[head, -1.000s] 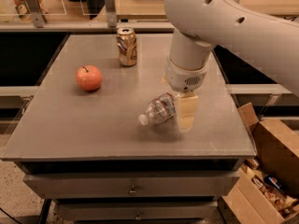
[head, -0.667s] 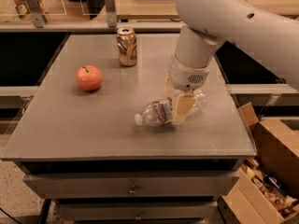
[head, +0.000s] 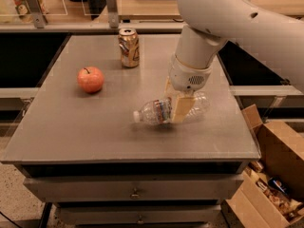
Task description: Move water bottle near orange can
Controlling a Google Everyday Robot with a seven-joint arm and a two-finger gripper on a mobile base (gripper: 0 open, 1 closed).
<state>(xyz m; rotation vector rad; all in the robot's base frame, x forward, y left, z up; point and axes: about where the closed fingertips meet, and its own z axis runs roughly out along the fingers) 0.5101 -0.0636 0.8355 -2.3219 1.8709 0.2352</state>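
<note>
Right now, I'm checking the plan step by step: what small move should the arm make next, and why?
Probably lift the water bottle slightly and carry it toward the orange can. The gripper looks closed across the bottle's middle, the bottle lies on its side toward the table's front right, and the can stands upright near the far edge.

Grey table (head: pixel 71 137): apple (head: pixel 90 79), orange can (head: pixel 128 48), water bottle (head: pixel 153 112) on side, claw (head: pixel 179 112) clamping it.

One bench (head: pixel 95 132) carries one orange can (head: pixel 128 47) and one apple (head: pixel 90 79), left of the can and nearer the camera. One water bottle (head: pixel 154 112), on its side, lies right of the can and nearer. One gripper (head: pixel 177 109) clasps it there.
</note>
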